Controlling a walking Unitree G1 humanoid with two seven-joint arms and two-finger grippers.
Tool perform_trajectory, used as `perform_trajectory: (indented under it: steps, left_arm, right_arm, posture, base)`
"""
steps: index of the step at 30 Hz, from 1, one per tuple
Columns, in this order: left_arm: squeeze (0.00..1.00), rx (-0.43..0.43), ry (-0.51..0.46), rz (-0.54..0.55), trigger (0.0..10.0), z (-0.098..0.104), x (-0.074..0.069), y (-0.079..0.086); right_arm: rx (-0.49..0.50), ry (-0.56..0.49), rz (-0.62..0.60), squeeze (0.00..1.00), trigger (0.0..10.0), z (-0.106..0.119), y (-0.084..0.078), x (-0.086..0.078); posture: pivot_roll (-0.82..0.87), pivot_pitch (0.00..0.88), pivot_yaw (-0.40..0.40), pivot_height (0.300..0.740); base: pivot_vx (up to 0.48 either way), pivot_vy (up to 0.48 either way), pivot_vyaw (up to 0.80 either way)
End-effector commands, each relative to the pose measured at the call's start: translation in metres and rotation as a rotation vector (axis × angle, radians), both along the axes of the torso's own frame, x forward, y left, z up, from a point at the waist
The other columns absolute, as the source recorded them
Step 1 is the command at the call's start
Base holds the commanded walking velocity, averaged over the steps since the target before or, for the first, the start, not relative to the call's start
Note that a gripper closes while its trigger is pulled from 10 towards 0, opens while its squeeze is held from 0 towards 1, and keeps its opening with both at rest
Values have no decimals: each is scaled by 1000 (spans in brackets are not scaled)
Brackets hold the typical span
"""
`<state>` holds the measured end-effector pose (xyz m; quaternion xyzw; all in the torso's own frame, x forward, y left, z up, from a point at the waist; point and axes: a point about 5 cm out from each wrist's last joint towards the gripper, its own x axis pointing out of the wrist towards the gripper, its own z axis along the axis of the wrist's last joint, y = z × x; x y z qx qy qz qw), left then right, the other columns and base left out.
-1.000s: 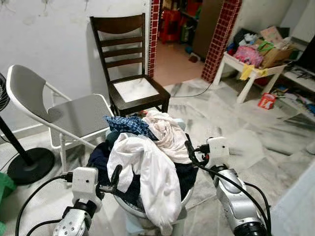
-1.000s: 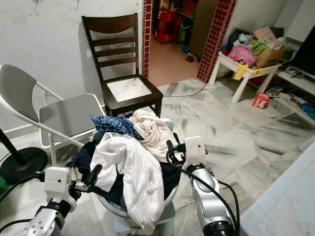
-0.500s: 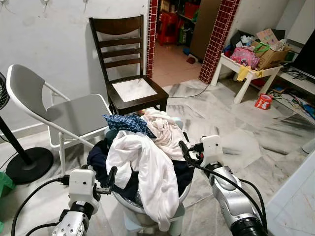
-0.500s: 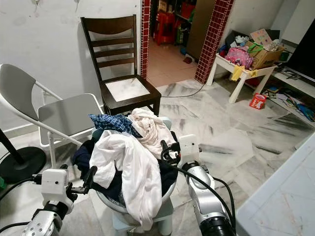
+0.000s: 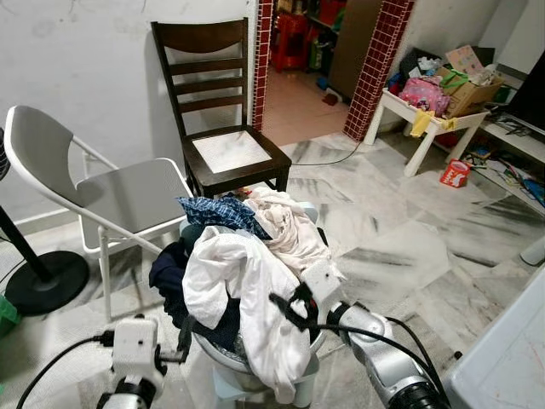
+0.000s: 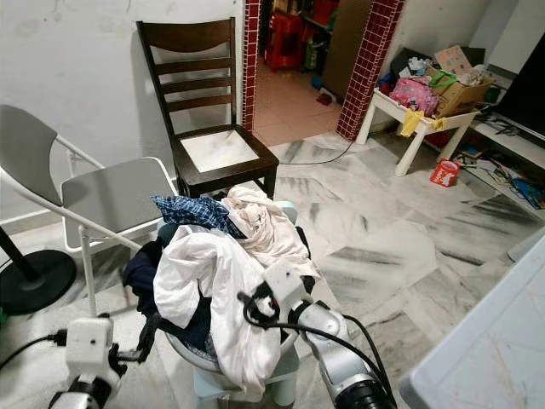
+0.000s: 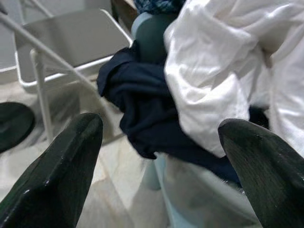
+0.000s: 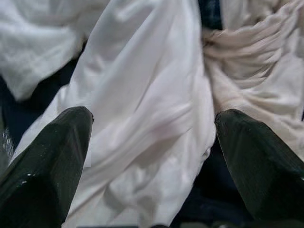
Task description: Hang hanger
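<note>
Since a second ago the right gripper (image 5: 285, 308) has swung inward onto the white shirt (image 5: 247, 290), fingers spread wide and empty; the left gripper (image 5: 183, 336) hangs low beside the basket (image 6: 204, 362), also parted and empty. No hanger is visible. Pinching loose cloth could drag the heaped pile over the rim, or tip the basket toward the folding chair (image 5: 128, 200) behind.
</note>
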<state>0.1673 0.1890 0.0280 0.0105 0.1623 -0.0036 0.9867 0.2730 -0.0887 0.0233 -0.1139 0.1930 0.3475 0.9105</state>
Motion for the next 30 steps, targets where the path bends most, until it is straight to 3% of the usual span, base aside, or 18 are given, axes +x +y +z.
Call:
perform_trajectory:
  steps: [1, 11, 17, 18, 19, 20, 21, 22, 30]
  left_arm:
    - [0, 13, -14, -7, 10000, 2, 1, 0]
    - [0, 17, -43, -56, 10000, 10, -5, 1]
    - [0, 29, -34, -57, 10000, 11, -10, 5]
    - [0, 30, -35, -56, 10000, 12, -10, 5]
    - [0, 30, -35, -57, 10000, 13, -11, 6]
    - [0, 30, -35, -58, 10000, 13, -11, 6]
    - [0, 29, -36, -60, 10000, 14, -11, 6]
    - [0, 29, -37, -63, 10000, 15, -12, 6]
    - [0, 32, -46, -69, 10000, 20, -11, 5]
  right_arm:
    - [-24, 11, 14, 0, 10000, -3, 0, -2]
    - [-33, 74, 9, 0, 10000, -9, 44, 0]
    - [-12, 135, -144, 0, 10000, -16, 60, 4]
    - [-9, 118, -199, 0, 7608, -14, 59, 8]
    - [-6, 110, -227, 0, 6784, -12, 58, 11]
    - [-3, 105, -244, 0, 6784, -11, 57, 12]
    - [-1, 93, -272, 0, 4863, -9, 56, 15]
    - [-9, 84, -310, 0, 0, -10, 51, 18]
    - [-73, 82, -477, 0, 0, -18, 21, 22]
  posture:
    - [119, 22, -99, 740]
    - [161, 54, -91, 740]
    - [183, 71, -86, 740]
    - [187, 72, -83, 740]
    - [188, 72, -82, 740]
    - [188, 72, -82, 740]
    - [190, 72, -80, 740]
    - [191, 72, -78, 740]
    - [194, 73, -71, 740]
  base:
    - [0, 0, 0]
    - [0, 0, 0]
    - [0, 0, 0]
    - [0, 0, 0]
    - [0, 0, 0]
    - [0, 0, 0]
    - [0, 0, 0]
    - [0, 0, 0]
    - [0, 0, 0]
